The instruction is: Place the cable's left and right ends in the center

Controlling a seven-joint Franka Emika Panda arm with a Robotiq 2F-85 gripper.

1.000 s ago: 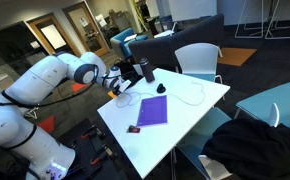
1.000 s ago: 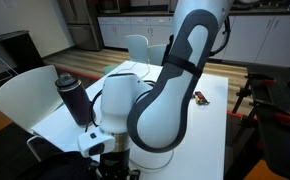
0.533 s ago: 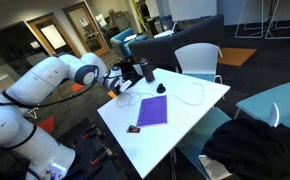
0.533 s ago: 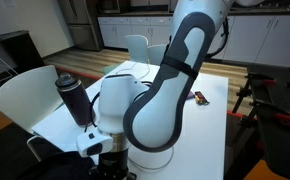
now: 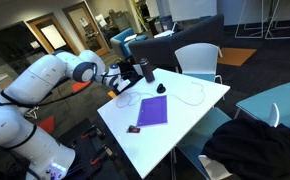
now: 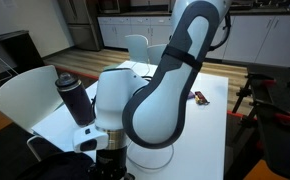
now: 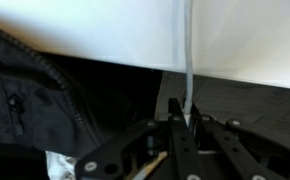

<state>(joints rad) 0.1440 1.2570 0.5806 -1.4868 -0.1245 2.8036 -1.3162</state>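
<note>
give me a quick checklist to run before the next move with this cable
1. Grip: in the wrist view the white cable runs straight down into the tool, whose jaws are closed on it: ok.
2. Tool position: it sits at the table edge, away from the centre: ok as a start.
3. Centre bare for the cable end: the purple notebook lies there: not ok.
4. Clearance: the dark bottle stands upright close to the tool: cannot tell if the path clears it.
5. Other cable end: the cable loops past the notebook, but its end is too small to find: cannot tell.
</note>
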